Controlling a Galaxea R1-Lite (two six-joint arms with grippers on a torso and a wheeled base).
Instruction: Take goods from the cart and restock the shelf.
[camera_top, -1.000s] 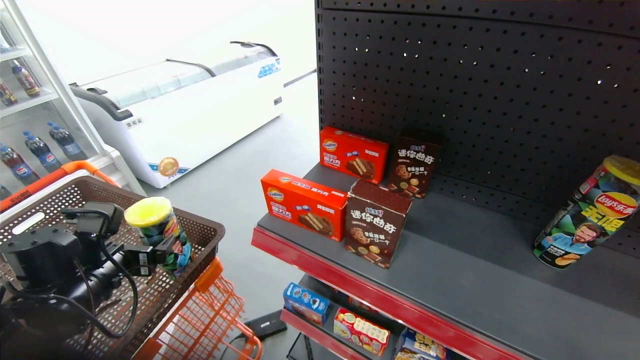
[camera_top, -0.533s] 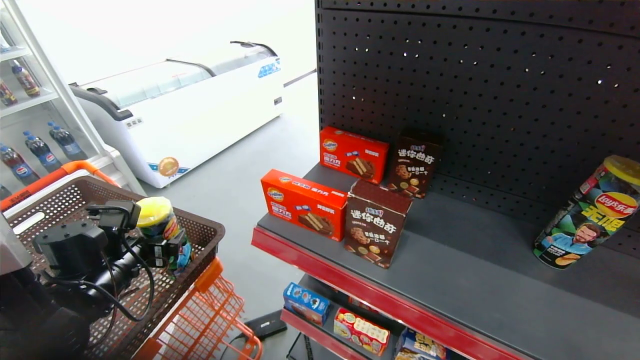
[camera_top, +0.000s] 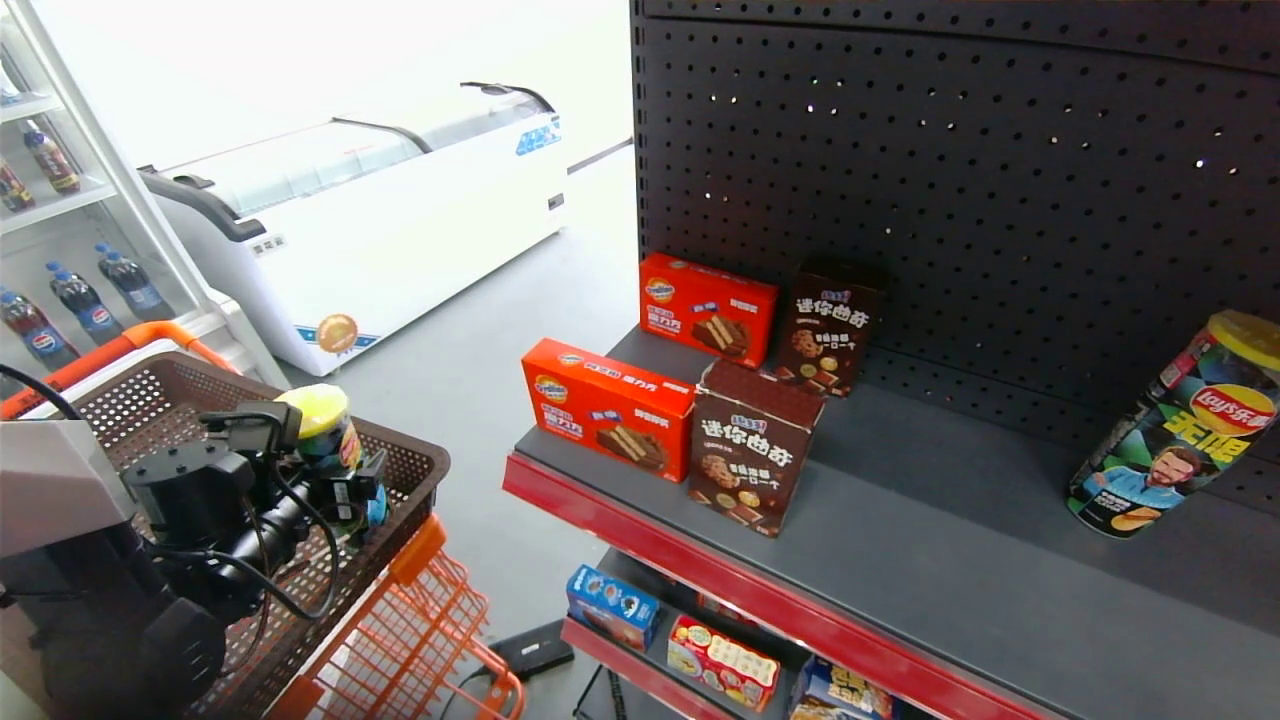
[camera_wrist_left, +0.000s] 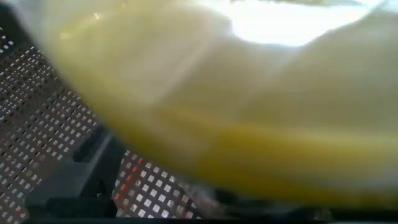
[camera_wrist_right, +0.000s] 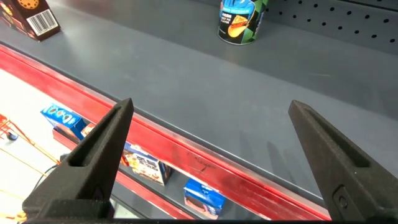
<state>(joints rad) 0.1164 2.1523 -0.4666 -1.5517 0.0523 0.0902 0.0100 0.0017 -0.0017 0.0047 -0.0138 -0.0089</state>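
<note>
The yellow-lidded cylindrical chip can (camera_top: 316, 410) is between the closing jaws of the left claw (camera_top: 350, 485), with the brown perforated plastic cart basket (camera_top: 425, 462) rim just beyond, so it could probably get knocked loose there if swung out low.

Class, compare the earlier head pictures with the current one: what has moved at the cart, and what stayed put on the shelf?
The left claw, just starting to close around the yellow-lidded chip can, has moved forward, away from the camera, toward the far rim of the cart basket. Nothing is gripped yet. On the shelf, the boxes and the leaning can stayed put.
</note>
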